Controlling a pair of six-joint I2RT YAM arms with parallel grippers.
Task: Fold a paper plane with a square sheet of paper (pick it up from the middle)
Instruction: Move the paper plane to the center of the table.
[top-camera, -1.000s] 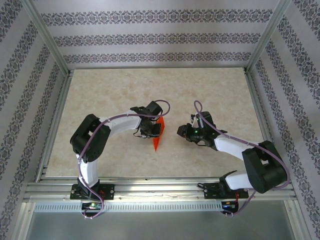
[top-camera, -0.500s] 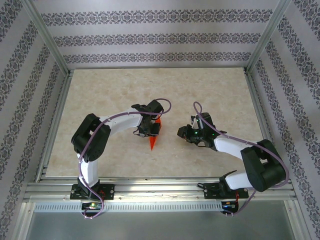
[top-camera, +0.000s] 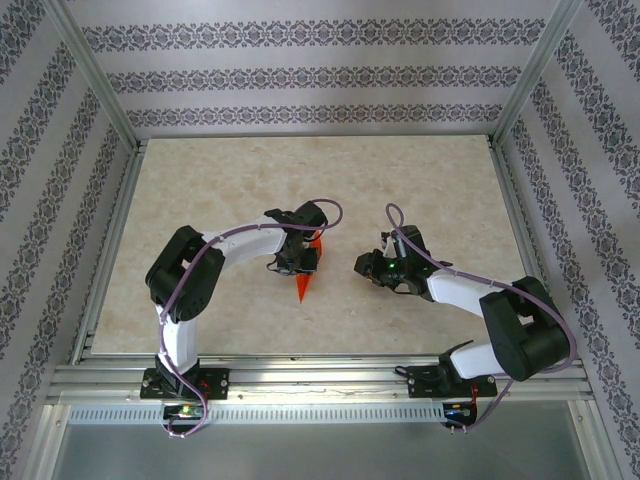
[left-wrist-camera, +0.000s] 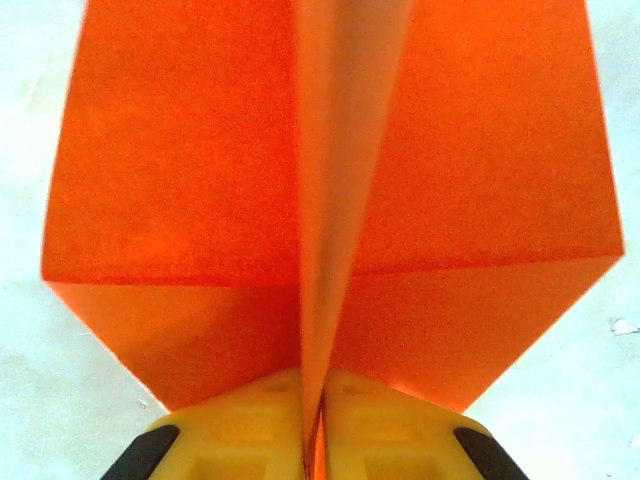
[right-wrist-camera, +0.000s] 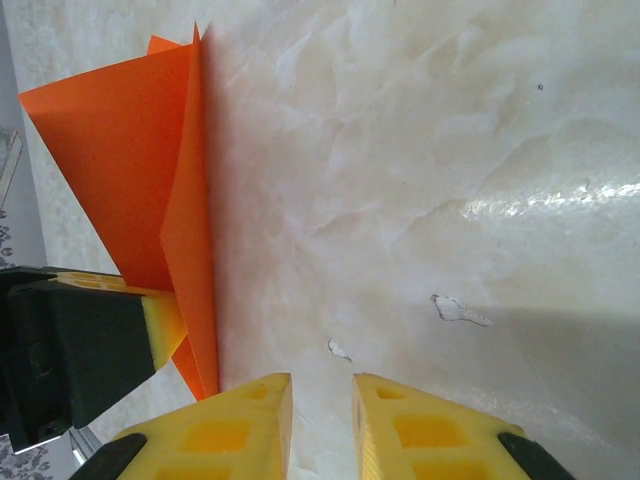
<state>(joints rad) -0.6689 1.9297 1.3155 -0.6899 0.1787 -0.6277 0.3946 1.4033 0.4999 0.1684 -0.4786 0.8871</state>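
Closest to my left wrist camera, the left gripper (left-wrist-camera: 312, 390) has its yellow pads pressed together on the centre fold of the paper plane (left-wrist-camera: 190, 170). The wings spread out beyond, over the middle of the table (left-wrist-camera: 620, 400). Just beside it, the right gripper (right-wrist-camera: 320, 385) stands slightly parted, holding nothing. I judge the folding done. Next I'd release and back off gently, without dragging the plane.
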